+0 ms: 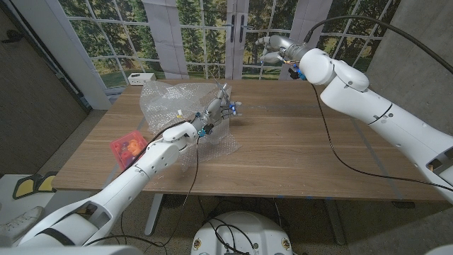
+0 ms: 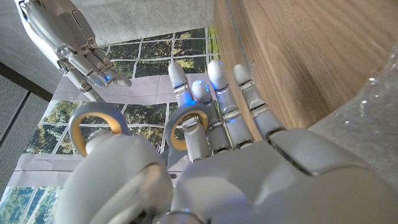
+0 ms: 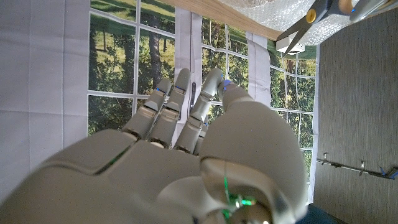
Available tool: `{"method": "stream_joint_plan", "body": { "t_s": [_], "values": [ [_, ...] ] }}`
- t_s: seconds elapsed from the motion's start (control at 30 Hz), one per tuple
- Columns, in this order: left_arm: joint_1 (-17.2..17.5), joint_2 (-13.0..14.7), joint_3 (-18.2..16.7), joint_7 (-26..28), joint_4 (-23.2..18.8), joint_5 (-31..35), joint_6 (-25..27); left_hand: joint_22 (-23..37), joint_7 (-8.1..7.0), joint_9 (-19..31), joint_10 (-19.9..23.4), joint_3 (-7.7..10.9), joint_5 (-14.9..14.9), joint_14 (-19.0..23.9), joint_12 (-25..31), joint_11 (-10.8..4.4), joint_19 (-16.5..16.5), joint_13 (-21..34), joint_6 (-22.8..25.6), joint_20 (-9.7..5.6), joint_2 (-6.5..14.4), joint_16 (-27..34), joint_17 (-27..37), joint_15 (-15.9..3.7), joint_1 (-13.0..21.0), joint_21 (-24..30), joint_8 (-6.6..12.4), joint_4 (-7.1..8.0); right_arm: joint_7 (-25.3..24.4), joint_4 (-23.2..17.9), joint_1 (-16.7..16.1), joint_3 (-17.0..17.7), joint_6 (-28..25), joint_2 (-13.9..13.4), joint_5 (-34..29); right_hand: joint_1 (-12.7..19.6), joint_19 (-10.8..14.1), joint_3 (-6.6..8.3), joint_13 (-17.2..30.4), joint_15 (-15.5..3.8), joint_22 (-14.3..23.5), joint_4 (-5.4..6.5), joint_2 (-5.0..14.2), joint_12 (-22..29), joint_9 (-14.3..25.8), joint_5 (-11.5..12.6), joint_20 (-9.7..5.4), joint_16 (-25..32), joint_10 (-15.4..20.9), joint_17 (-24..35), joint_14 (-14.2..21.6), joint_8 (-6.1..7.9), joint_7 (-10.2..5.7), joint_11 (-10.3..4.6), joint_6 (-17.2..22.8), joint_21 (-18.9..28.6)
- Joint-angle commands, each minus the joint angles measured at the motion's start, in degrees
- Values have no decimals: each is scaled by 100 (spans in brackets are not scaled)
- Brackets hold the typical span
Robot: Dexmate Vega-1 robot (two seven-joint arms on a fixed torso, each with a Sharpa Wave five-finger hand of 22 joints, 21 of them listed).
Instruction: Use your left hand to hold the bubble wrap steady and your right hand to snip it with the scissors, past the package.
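Nearest, by the table's [image 1: 297,149] left front edge: a red package [image 1: 127,147], apart from the main heap of wrap [image 1: 166,95]. I can't tell whether any wrap covers it.

Mid-table: the left hand [image 1: 216,113] hovers over the wrap's right end, fingers curled on the scissors [image 3: 305,23]. The left wrist view shows the handle loops at its thumb and fingers. The blades point up and away and look slightly parted. The wrap lies crumpled and loose, with nothing pinning it.

Far side: the right hand [image 1: 272,44] is raised high past the table's far edge. Its fingers are loosely extended, a little apart, and hold nothing.

Risks, as I judge them:
- The scissors are in the wrong hand for the task. A hand-to-hand pass in the air is likely, and a poor grip on the loops could drop them, blades down, onto the wrap or table.
- While the left hand is busy, the wrap is unheld. It is light and springy, so any brush of the blades could snag it or drag it sideways.
- The cut line is unclear. With the package set apart from the heap, a snip could land on the wrong side of it.
- The black cable [image 1: 331,138] from the right arm trails across the tabletop and could catch as the arm descends.

Surface: pale wood grain, matte, sitting flat.

Room: a white box [image 1: 141,78] sits at the far left corner. Behind it are a cloth printed with tall gridded windows [image 1: 106,35], trees and a glazed door [image 1: 237,32], and grey walls.
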Motion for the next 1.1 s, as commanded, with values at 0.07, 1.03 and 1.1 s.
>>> {"method": "stream_joint_plan", "body": {
  "t_s": [0.07,1.03,1.1],
  "values": [
    [178,87,-105,278,-267,220,-321,9,522,44,76,-117,69,27,39,-80,79,9,-315,-17,-32,34,-31,-50,-35,-5,17,134,-21,35,-17,15,40,-9,42,-24,-12,35,15,-908,12,-20,-35,45,17,-38,31,-16,26,21,76,-9,-4,21,35,12],
    [786,764,-356,662,-1297,258,-162,83,500,143,58,-53,186,4,22,-91,83,8,-322,-17,130,119,-36,-96,166,15,18,78,-140,116,-47,-8,-112,72,150,-78,-17,100,-22,-909,11,-63,-38,94,18,-94,42,-55,36,48,95,-21,-8,40,36,10],
    [827,788,-372,672,-1343,233,-156,94,505,151,53,-50,189,5,31,-95,81,27,-330,-18,142,110,-64,-112,177,19,14,79,-139,132,-42,-20,-112,79,164,-76,-15,110,-22,-914,11,-74,-46,96,18,-97,45,-75,25,40,72,-21,-1,38,37,11]
  ]
}}
